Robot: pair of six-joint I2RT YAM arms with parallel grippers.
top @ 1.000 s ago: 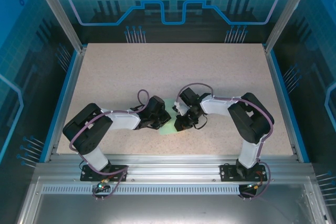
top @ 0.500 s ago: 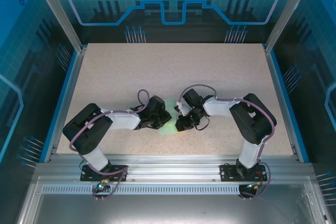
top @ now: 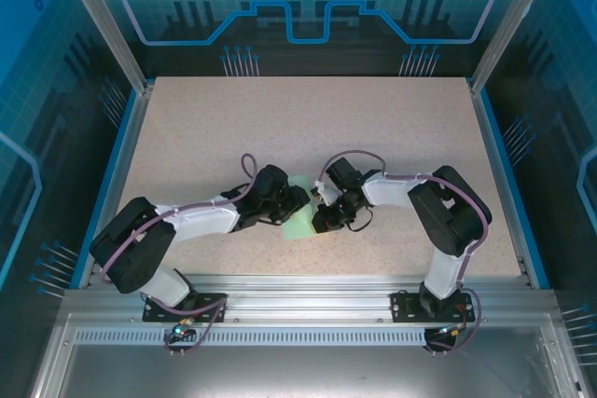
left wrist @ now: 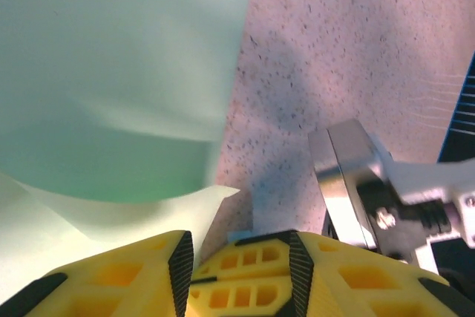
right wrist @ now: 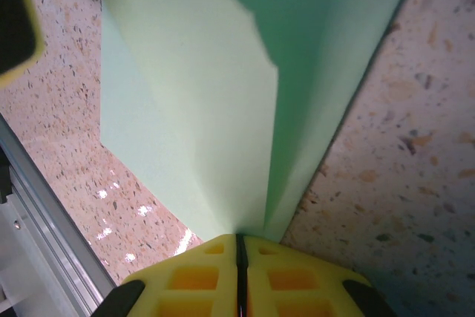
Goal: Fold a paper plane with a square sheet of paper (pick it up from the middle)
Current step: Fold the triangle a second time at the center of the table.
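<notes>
The paper (top: pixel 300 224) sits low-centre in the top view, its folded edge clamped in the right gripper (right wrist: pixel 237 246). The left gripper (left wrist: pixel 237 241) has jaws apart beside a free corner; open table (top: pixel 280 128) lies above

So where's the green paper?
In the top view the green paper sits front-middle on the table, between the left gripper and the right gripper, which pinches it.

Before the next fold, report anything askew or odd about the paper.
The square sheet of paper is not flat: it bows up off the table, one flap loosely doubled over, pinched at its edge by the right gripper. The left gripper, jaws apart, grips nothing.
</notes>
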